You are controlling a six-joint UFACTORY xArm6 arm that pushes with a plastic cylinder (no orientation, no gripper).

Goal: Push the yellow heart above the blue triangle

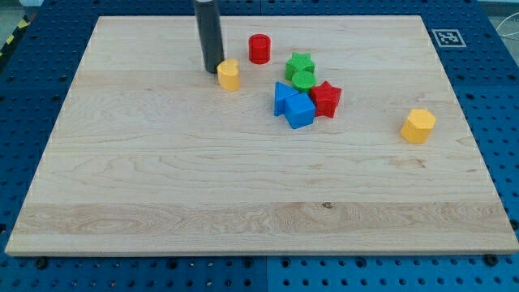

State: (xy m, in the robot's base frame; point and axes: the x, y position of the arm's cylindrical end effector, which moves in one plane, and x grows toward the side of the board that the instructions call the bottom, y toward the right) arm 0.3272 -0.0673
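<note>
Pale wood-grain board (162, 186): my tip (213, 70) touches yellow heart (229, 75).

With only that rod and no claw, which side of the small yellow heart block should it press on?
Its left face, where my tip already sits beside the yellow heart block. The blue triangle block lies to the view's right and lower, so pushing rightward likely carries it above the triangle.

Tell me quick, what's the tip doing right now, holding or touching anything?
My tip: no gripper, so it holds nothing; it stands right beside the yellow heart, on the heart's left in the view, seemingly touching.
</note>
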